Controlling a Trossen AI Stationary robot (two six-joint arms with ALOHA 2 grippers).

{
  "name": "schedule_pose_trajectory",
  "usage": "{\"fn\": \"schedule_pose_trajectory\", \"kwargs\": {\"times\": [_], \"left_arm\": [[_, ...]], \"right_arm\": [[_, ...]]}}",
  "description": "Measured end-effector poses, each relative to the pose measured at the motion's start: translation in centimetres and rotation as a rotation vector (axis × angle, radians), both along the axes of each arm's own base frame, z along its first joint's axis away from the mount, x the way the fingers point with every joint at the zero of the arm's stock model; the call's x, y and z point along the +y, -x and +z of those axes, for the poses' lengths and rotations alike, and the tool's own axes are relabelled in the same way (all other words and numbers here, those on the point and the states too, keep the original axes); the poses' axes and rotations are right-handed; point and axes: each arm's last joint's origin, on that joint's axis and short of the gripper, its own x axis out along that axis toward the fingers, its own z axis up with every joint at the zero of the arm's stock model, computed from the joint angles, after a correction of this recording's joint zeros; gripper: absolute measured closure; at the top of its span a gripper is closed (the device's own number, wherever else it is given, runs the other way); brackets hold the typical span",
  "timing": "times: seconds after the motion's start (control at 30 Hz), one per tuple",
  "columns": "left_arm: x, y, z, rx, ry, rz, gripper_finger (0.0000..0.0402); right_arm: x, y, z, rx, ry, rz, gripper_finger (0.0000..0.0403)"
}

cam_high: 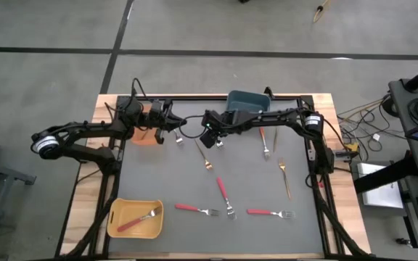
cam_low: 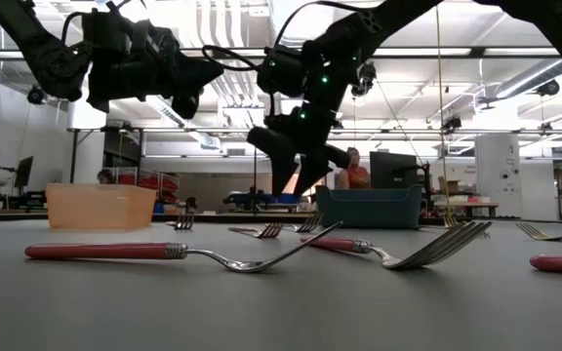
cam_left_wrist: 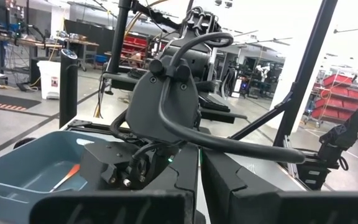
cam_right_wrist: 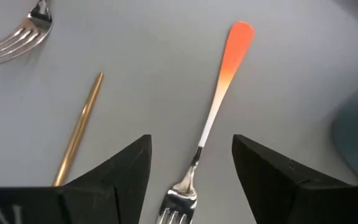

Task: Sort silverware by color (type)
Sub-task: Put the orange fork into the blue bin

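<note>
The right end effector is held partly open and empty above an orange-handled fork lying flat on the bench. Light, stiff and slippery, it is best pinched across the narrow neck.

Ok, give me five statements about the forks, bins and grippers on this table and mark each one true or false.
1. The yellow bin holds a red-handled fork. True.
2. The right gripper is shut on a fork. False: its fingers are apart, and the orange-handled fork lies on the table between them.
3. A gold fork lies on the mat near its right edge. True.
4. The blue-grey bin is empty. False: the left wrist view shows one orange-handled piece in it.
5. The left gripper is down by the yellow bin. False: it is at the far end of the table, beside the orange bin.
</note>
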Motion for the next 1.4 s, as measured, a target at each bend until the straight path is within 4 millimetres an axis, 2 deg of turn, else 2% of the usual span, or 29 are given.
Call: {"fn": "schedule_pose_trajectory", "kwargs": {"times": [0.7, 1.17, 1.4], "left_arm": [[0.0, 0.0, 0.0, 0.003, 0.003, 0.000, 0.0402], [0.0, 0.0, -0.1, 0.006, 0.005, 0.000, 0.0402], [0.0, 0.0, 0.0, 0.004, 0.003, 0.001, 0.0402]], "right_arm": [[0.5, 0.8, -2.8, -0.001, -0.041, 0.023, 0.0188], [0.6, 1.1, -3.2, 0.024, -0.050, 0.053, 0.0188], [0.7, 1.6, -4.0, 0.045, -0.056, 0.053, 0.0188]]}}
